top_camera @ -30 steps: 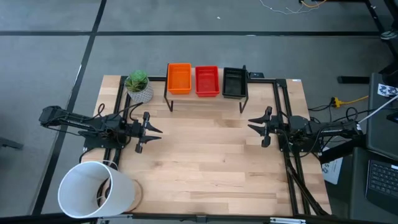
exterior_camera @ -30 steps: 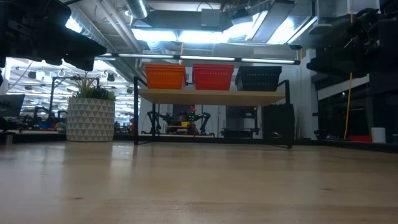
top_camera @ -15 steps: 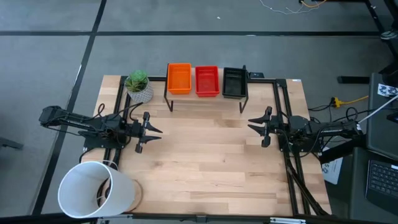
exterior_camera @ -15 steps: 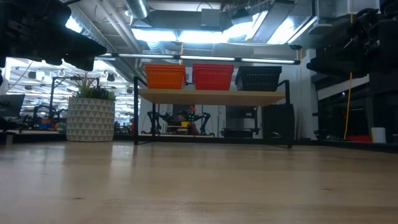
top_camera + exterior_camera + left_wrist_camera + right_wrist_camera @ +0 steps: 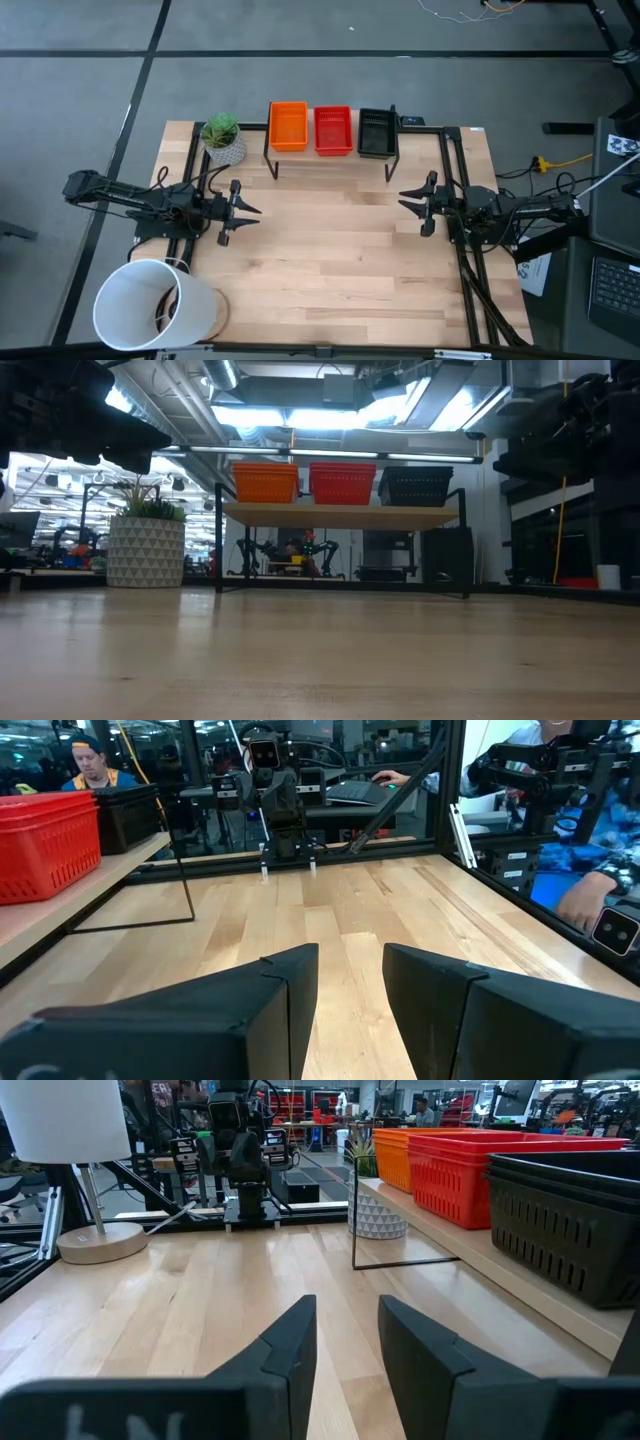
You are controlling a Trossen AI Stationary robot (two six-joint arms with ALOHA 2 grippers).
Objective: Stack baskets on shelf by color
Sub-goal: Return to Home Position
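Three stacks of baskets stand in a row on the shelf [image 5: 330, 160] at the table's far edge: orange baskets [image 5: 288, 126] on the left, red baskets [image 5: 333, 130] in the middle, black baskets [image 5: 376, 132] on the right. The low view shows the orange stack [image 5: 265, 482], red stack [image 5: 342, 482] and black stack [image 5: 415, 486] resting by their bottoms on the plank [image 5: 340, 516]. My left gripper [image 5: 243, 211] waits open at the table's left side. My right gripper [image 5: 408, 201] waits open at the right side. Each points toward the middle and holds nothing.
A potted plant [image 5: 222, 139] in a patterned white pot stands left of the shelf. A large white table lamp [image 5: 150, 305] sits at the near left corner. Bare wooden tabletop [image 5: 330, 250] spreads between the two grippers. People show in the room beyond the table.
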